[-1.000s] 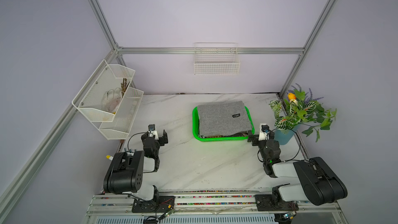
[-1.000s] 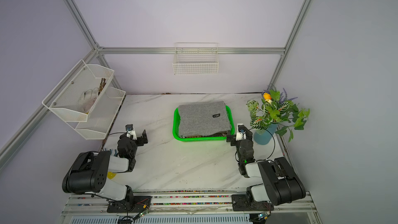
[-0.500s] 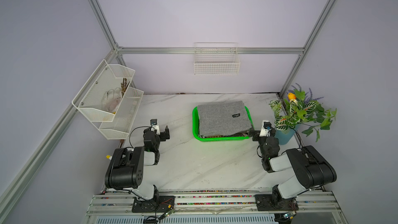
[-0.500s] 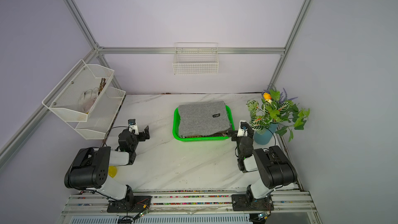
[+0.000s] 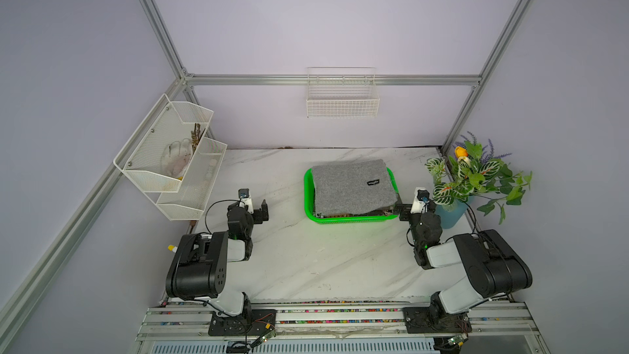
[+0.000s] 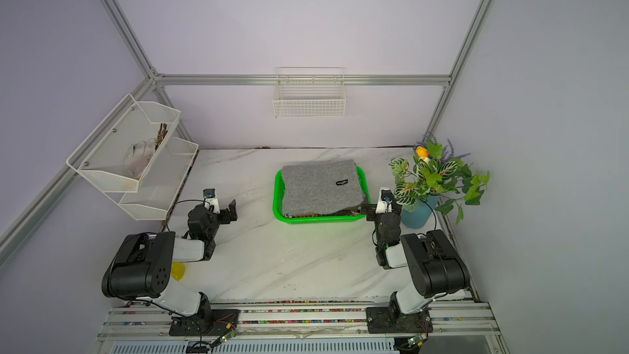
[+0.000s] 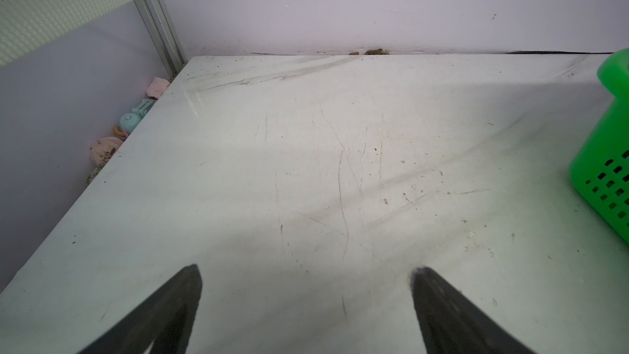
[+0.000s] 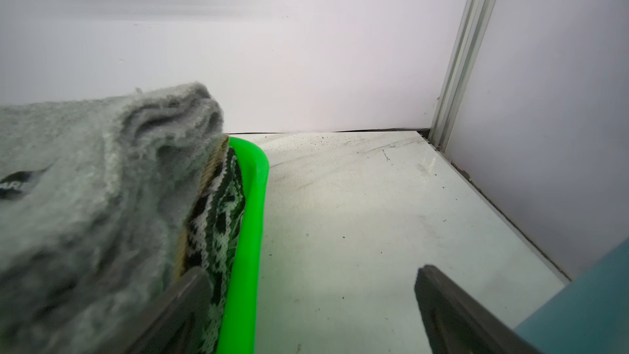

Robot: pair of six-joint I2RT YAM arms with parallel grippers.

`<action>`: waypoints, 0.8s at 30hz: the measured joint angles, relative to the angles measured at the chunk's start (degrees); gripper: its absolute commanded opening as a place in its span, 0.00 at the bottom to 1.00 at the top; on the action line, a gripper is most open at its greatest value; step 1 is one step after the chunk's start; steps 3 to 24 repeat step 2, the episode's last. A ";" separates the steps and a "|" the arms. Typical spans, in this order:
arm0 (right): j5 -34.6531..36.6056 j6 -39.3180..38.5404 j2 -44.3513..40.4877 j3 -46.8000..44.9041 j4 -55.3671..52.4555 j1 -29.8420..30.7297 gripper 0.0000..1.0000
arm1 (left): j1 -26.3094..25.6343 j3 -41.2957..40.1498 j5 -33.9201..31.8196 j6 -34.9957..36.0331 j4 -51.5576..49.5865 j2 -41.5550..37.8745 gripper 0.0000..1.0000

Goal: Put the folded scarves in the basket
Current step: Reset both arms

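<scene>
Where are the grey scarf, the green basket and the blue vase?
grey scarf [image 5: 350, 187]: in a top view, its upper face.
green basket [image 5: 347, 219]: in a top view, its near wall.
blue vase [image 5: 452, 216]: in a top view, its side.

Even, soft overhead light, sharp top views; wrist views blur close up, with faint shadows.

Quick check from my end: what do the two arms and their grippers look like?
The left arm and right arm have bulky black joint housings and white links, with a thin black cable looping at each wrist. The left gripper and right gripper have dark, tapered fingers.
</scene>
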 measured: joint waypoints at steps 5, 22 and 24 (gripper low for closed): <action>-0.20 0.42 0.00 0.57 -1.22 -0.59 1.00 | 0.00 0.00 0.00 0.00 0.00 0.00 1.00; -0.20 0.42 0.00 0.57 -1.22 -0.59 1.00 | 0.00 0.00 0.00 0.00 0.00 0.00 1.00; -0.20 0.42 0.00 0.57 -1.22 -0.59 1.00 | 0.00 0.00 0.00 0.00 0.00 0.00 1.00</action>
